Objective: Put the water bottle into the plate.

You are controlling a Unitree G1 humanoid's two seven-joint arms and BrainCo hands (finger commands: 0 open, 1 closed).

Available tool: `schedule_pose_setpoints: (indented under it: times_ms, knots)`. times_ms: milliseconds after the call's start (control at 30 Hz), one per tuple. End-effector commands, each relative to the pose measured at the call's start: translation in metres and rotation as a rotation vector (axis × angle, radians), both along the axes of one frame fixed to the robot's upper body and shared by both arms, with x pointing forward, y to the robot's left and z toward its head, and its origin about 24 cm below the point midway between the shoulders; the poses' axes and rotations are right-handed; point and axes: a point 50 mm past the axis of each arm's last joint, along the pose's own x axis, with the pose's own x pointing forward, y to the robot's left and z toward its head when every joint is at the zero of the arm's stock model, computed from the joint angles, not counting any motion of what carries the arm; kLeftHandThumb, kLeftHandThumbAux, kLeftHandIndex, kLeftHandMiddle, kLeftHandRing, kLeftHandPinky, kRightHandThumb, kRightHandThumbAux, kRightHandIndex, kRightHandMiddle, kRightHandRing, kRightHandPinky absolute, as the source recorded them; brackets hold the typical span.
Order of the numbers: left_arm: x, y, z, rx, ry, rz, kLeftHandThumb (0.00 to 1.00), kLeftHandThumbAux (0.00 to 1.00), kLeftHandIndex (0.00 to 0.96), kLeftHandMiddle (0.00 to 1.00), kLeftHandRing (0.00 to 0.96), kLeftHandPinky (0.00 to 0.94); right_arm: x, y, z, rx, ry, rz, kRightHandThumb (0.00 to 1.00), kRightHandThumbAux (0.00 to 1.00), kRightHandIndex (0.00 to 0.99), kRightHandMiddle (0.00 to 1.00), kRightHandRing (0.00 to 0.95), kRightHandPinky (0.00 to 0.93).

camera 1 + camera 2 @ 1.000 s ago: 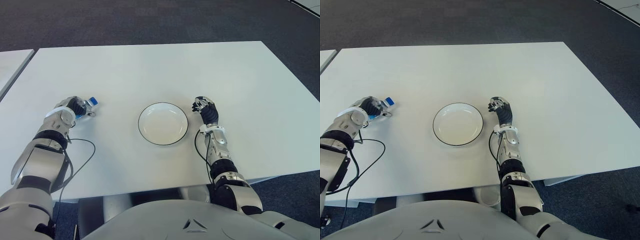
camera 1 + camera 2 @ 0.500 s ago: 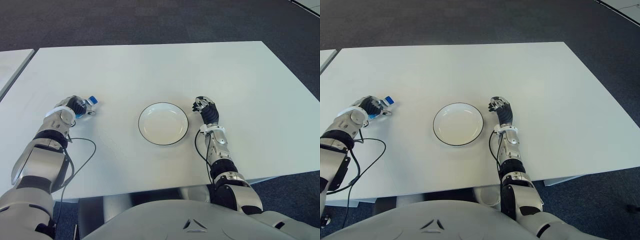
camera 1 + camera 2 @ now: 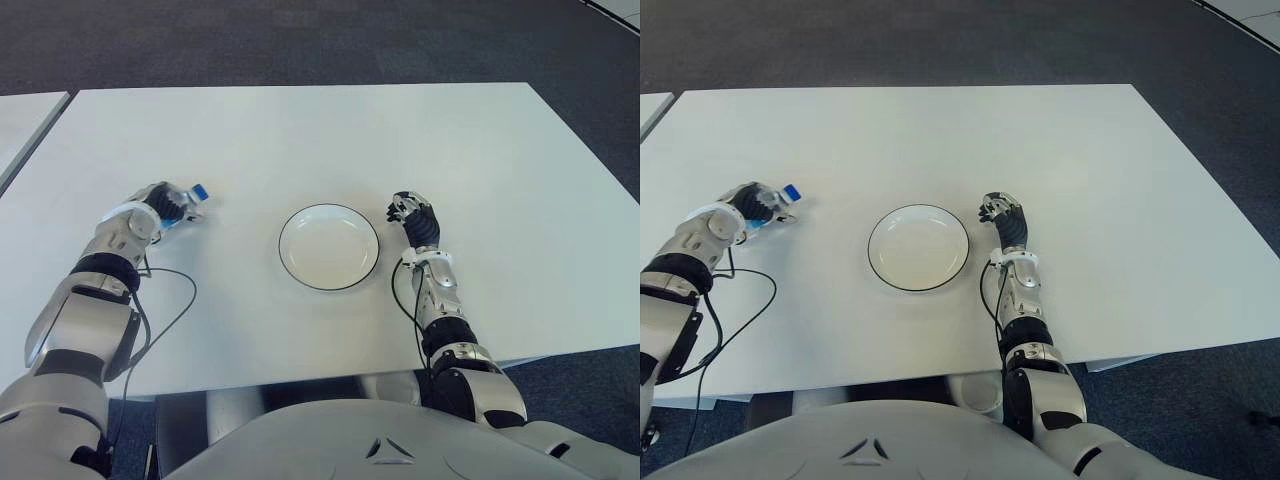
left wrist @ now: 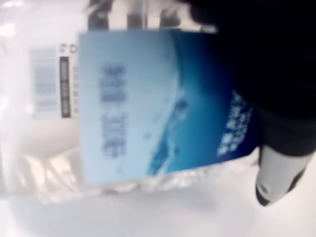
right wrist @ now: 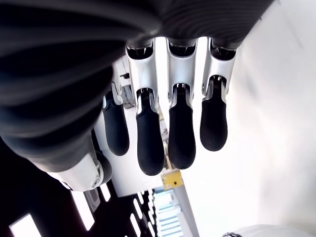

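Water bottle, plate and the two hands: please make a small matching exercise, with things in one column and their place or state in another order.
Things:
1. water bottle
2. plate
3. right hand
4. left hand

States:
a. holds nothing, beside the plate on its right
b. shut around the bottle
c. empty, mid-table
d. gripped, blue cap showing, left of the plate

Pairs: 1-d, 2-c, 3-a, 4-b

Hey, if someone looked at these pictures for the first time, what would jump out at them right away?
Probably the round white plate with a dark rim, lying empty in the middle of the white table. Then the left hand on the plate's left, closed on a clear plastic water bottle with a blue cap and blue label. The right hand shows just right of the plate, holding nothing.
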Motion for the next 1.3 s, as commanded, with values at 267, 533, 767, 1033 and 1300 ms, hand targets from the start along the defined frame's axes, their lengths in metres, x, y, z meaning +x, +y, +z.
schedule_pose_setpoints:
  times_ms: [267, 533, 767, 1033, 1300]
  knots:
    - [0.025, -0.041, 0.045, -0.023, -0.218, -0.189, 0.747, 0.7, 0.442, 0.872, 0.868, 0.83, -0.025, 0.0, -0.035, 0.028, 0.183, -0.007, 0.709, 0.725, 0.437, 0.612, 0.581, 0.575]
    - [0.03, -0.062, 0.064, -0.045, -0.307, -0.288, 0.747, 0.7, 0.442, 0.872, 0.866, 0.828, -0.024, 0.0, -0.035, 0.046, 0.18, -0.002, 0.71, 0.725, 0.437, 0.614, 0.582, 0.579]
    - [0.033, -0.086, 0.07, -0.066, -0.339, -0.368, 0.747, 0.7, 0.442, 0.872, 0.866, 0.833, -0.023, 0.001, -0.035, 0.049, 0.184, 0.0, 0.709, 0.725, 0.437, 0.615, 0.582, 0.577]
    - [0.03, -0.115, 0.078, -0.086, -0.401, -0.483, 0.746, 0.7, 0.442, 0.862, 0.857, 0.822, -0.023, 0.0, -0.035, 0.049, 0.184, -0.005, 0.708, 0.725, 0.437, 0.617, 0.585, 0.578]
    - [0.02, -0.149, 0.086, -0.12, -0.44, -0.59, 0.745, 0.7, 0.442, 0.851, 0.849, 0.813, -0.024, 0.0, -0.036, 0.041, 0.182, -0.006, 0.708, 0.725, 0.437, 0.617, 0.585, 0.575]
